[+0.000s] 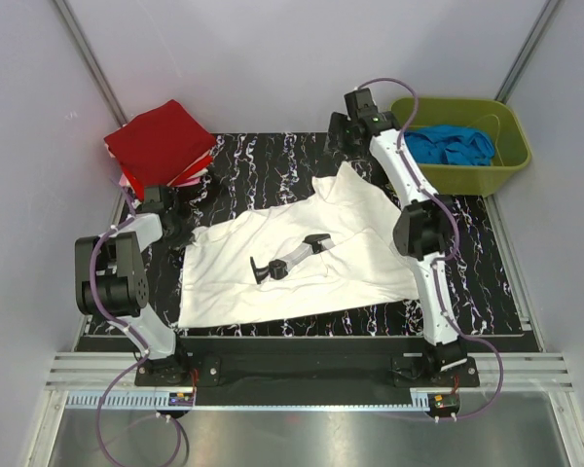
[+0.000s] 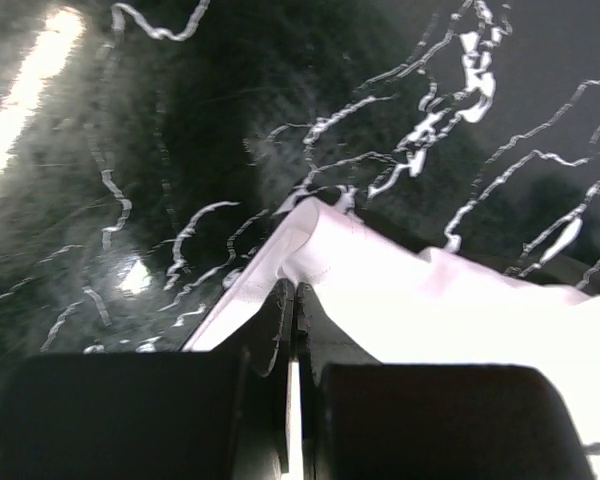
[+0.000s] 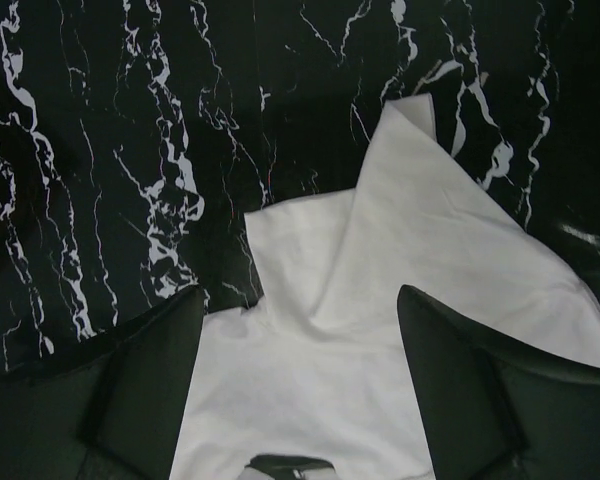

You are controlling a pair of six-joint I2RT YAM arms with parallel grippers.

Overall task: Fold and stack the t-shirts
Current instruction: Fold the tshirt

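Note:
A white t-shirt (image 1: pixel 302 258) with a grey-black chest print (image 1: pixel 290 259) lies spread on the black marbled mat (image 1: pixel 487 282). My left gripper (image 1: pixel 181 236) is at the shirt's left edge. In the left wrist view its jaws (image 2: pixel 295 287) are shut on a fold of the white cloth (image 2: pixel 380 290). My right gripper (image 1: pixel 340 144) hovers over the shirt's far corner. In the right wrist view it (image 3: pixel 300 293) is open, with the white cloth (image 3: pixel 380 260) below and between the fingers. Folded red (image 1: pixel 161 139) and pink (image 1: pixel 193 176) t-shirts are stacked at the far left.
A green bin (image 1: pixel 511 156) holding blue cloth (image 1: pixel 453 146) stands at the far right, beside the right arm. Grey walls close in the back and sides. A metal rail (image 1: pixel 302 375) runs along the near edge.

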